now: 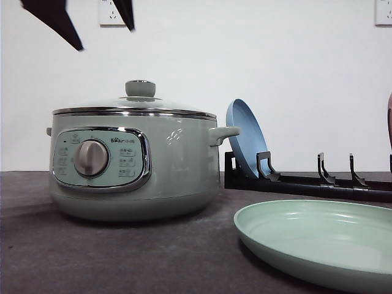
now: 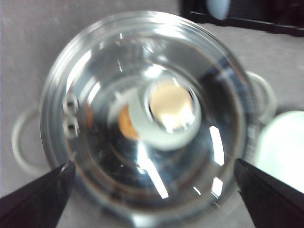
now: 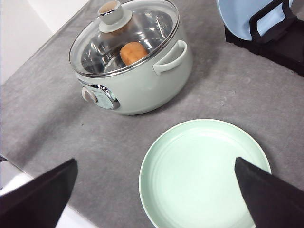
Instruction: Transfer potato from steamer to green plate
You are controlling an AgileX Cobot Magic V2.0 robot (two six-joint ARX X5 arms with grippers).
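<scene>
Front view shows the steamer (image 1: 135, 162) standing toward the left of the table (image 1: 92, 257) with its glass lid (image 1: 135, 105) seated on the rim, and the green plate (image 1: 318, 242) lying flat at the table's front right, close beside the pot but not touching it. A blue plate (image 1: 245, 135) leans in a black rack (image 1: 306, 180) toward the back edge.

Through the lid, the right wrist view shows the potato (image 3: 133, 52) resting inside the steamer, so the step in hand is judged to be lifting the lid. To do it well, the left gripper (image 2: 152, 190) should come straight down over the lid knob (image 2: 171, 114), centre it between the fingers, close on its narrow neck and lift vertically so the lid clears the rim without dragging the pot. The left wrist picture is blurred, so how well it is centred is hard to judge, though the knob sits roughly between the two fingers.

That gripper is spread wide, holds nothing and hangs well above the lid. The right gripper (image 3: 156, 190) is likewise spread wide and empty, poised above the green plate with the pot in sight.
</scene>
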